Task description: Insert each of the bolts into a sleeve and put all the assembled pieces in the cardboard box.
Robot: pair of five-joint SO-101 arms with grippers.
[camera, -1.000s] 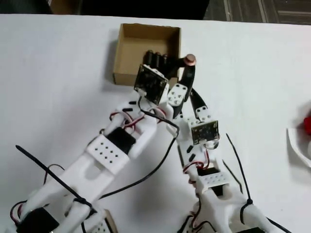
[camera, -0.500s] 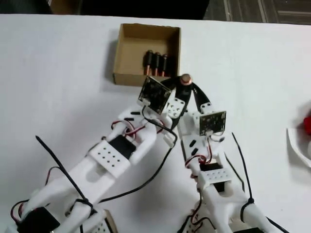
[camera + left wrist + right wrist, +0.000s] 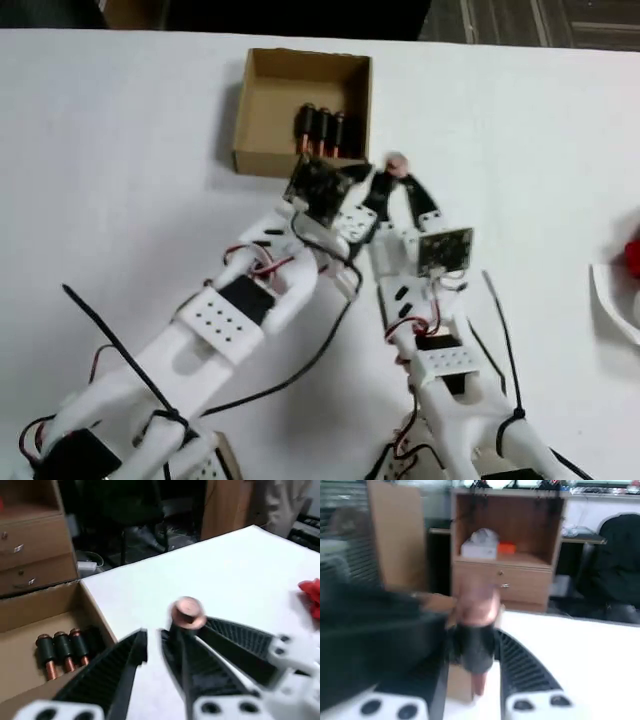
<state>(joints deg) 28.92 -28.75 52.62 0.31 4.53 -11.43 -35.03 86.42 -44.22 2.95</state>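
My right gripper (image 3: 474,639) clamps a black-sleeved copper bolt (image 3: 471,656) upright. My left gripper (image 3: 152,642), slightly parted and empty, sits just beside it.

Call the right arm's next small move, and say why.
Probably carry the right gripper over the cardboard box wall before releasing. It is shut on an assembled piece, held upright just outside the box's near corner, and three finished pieces already lie inside.

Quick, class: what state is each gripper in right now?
Left gripper: slightly open, empty.
Right gripper: shut on sleeved bolt.
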